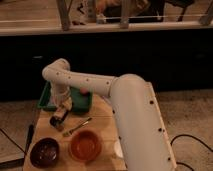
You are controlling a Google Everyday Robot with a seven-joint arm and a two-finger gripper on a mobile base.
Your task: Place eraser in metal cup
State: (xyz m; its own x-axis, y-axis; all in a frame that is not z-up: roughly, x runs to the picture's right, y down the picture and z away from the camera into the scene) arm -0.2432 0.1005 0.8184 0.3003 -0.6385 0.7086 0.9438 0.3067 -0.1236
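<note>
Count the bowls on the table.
2. The orange bowl sits at the front middle; the dark brown bowl is beside it on the left. The gripper hangs behind them near the green tray. The arm may hide more.

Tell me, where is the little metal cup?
In the camera view, the metal cup is on the table's left side, just in front of the green tray, close below the gripper, with the dark brown bowl nearer the camera.

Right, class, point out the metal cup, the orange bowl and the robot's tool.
metal cup (pixel 56 121), camera view, its dark side wall
orange bowl (pixel 85 146), camera view, its bare inside
tool (pixel 62 111), camera view, between its fingertips, just above the cup
</note>
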